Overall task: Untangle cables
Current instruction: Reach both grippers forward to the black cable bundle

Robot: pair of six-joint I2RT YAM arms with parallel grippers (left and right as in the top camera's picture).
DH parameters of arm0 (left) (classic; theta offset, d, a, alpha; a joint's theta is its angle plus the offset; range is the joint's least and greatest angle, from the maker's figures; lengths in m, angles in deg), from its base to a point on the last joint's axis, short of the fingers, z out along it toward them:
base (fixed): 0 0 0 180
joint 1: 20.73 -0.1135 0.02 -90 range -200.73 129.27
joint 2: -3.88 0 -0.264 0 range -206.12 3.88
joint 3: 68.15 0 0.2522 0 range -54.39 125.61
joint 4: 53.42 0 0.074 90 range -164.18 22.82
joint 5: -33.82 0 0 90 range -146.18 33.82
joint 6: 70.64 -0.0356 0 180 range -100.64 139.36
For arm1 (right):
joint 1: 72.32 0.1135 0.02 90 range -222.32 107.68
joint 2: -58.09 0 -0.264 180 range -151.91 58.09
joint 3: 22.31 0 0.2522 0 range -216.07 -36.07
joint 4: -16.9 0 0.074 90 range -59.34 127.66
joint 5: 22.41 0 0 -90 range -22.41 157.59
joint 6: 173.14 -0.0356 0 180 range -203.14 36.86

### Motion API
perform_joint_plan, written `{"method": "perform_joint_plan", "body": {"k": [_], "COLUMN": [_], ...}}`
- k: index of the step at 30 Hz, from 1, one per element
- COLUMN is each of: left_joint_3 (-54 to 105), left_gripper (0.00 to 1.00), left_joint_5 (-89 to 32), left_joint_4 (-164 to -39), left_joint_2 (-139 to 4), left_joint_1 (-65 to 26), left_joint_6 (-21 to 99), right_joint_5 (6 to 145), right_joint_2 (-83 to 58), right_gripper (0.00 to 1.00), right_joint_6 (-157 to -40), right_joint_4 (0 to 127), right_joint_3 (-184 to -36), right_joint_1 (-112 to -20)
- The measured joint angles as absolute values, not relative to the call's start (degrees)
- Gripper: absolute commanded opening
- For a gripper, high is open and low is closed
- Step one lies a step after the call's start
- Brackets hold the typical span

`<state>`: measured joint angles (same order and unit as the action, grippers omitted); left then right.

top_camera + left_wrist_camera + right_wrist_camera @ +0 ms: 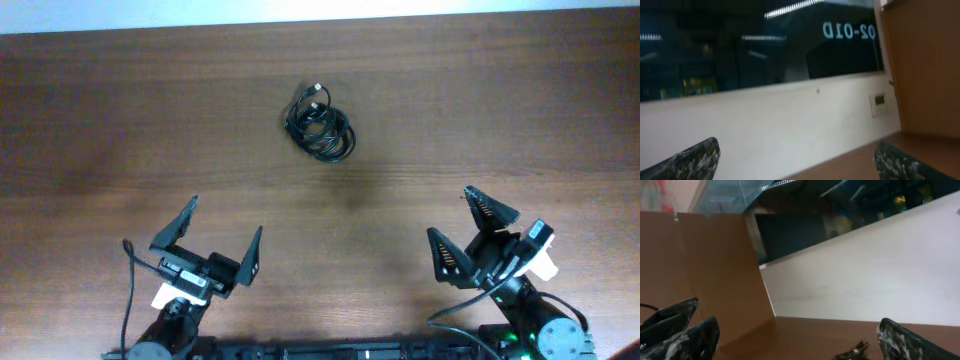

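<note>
At the near edge of the wooden table (100, 120), your left gripper (226, 218) sits well short of the cables (320, 125) and to their left. Its two fingers (690, 160) are spread wide with nothing between them, and its wrist camera looks at a pale wall (790, 110) and catches no cord at all. The cables lie as one small black coil, loops piled on loops, beyond both arms and roughly between them, somewhat nearer the left one. A plug end (318, 93) pokes out on the coil's far side. To the right of the bundle, and just as far back from it, your right gripper (449, 211) is likewise splayed and empty. Its wrist view shows the bundle low in frame, ahead of the fingertips and apart from them.

Nothing is touched, so the job appears to be at its opening step, the reach toward the knot, with all the separating yet to do. Your next move likely calls for bringing one arm forward and down to pinch an outer loop of the coil. The other can then go to the free plug end and draw it out. The cords are thin and lie flat on the table, so expect to need a low, narrow pinch. A grab at the whole heap could tighten the tangle.
</note>
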<state>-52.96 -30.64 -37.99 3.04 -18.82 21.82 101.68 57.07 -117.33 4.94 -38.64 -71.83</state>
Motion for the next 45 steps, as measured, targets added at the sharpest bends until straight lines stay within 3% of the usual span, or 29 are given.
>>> {"method": "perform_joint_plan", "body": {"k": [3,5,8,16,18,20,23,26,30,36,45], "left_joint_3": [-47.2,-37.7,-22.0,24.6,28.4,28.6,28.7,31.6,53.5,57.6,57.6], "left_gripper": [0.99,0.99,0.99,0.99,0.99,0.99,0.99,0.99,0.99,0.99,0.99], "left_joint_5": [-30.7,-31.0,-32.4,-28.5,-25.3,-20.4,-17.5,-20.3,-32.0,-36.1,-35.7], "left_joint_4": [-42.1,-57.9,-75.4,-117.0,-123.3,-124.9,-125.2,-128.7,-144.6,-138.2,-131.6], "left_joint_2": [3.0,1.9,-5.6,-52.6,-61.8,-68.7,-74.4,-77.2,-92.2,-107.5,-121.3], "left_joint_1": [-18.8,-18.8,-18.9,-18.9,-18.9,-18.9,-18.9,-18.9,-17.6,-13.8,-4.6], "left_joint_6": [19.6,14.6,8.8,5.0,8.3,10.0,10.7,12.4,15.1,21.9,23.3], "right_joint_5": [101.5,98.7,95.5,98.3,111.3,119.5,120.8,108.6,89.3,82.6,94.6], "right_joint_2": [57.1,56.0,51.0,14.5,6.0,1.7,-5.0,-9.0,-18.6,-36.1,-38.7], "right_gripper": [0.98,0.98,0.98,0.98,0.99,0.99,0.99,0.98,0.98,0.99,0.95], "right_joint_6": [-110.4,-102.3,-94.9,-90.3,-92.6,-95.2,-97.6,-101.0,-105.5,-106.2,-103.5], "right_joint_4": [18.4,40.8,54.5,84.1,84.5,83.9,89.9,90.7,93.7,94.1,102.3], "right_joint_3": [-51.5,-63.5,-78.7,-109.3,-111.7,-111.8,-112.4,-112.4,-119.3,-121.5,-121.6], "right_joint_1": [-71.8,-71.8,-71.9,-71.9,-71.9,-71.9,-71.3,-63.3,-53.5,-53.4,-53.4]}}
